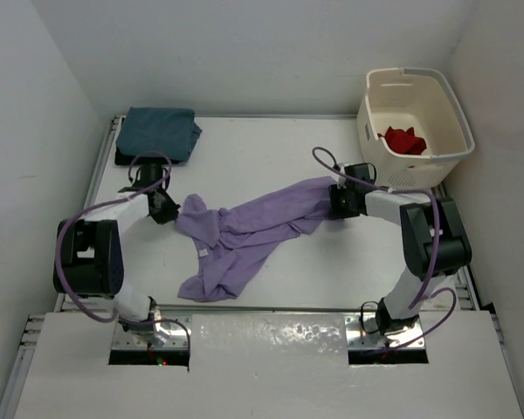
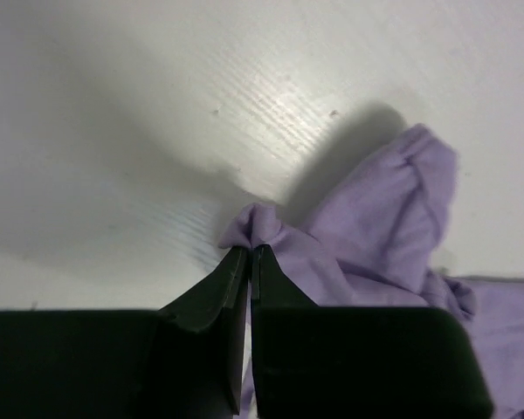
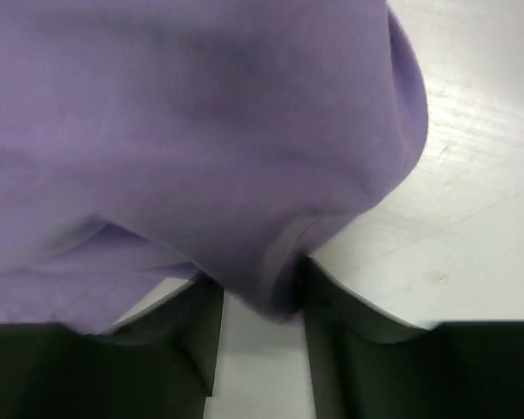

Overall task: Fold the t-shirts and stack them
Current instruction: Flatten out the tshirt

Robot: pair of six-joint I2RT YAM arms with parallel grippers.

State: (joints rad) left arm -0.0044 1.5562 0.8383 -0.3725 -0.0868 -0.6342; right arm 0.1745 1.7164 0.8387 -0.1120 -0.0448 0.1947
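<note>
Lavender shirt: soft, crumpled, drawn into rumpled band across middle of white worktop. Left gripper: jaws closed, pinching small fold at shirt's left end. Right gripper: jaws apart around hem fold at right end; clamped or not, cannot tell. Teal shirt folded flat on black shirt, far left corner. Red shirt bunched in cream plastic basket, far right corner.
</note>
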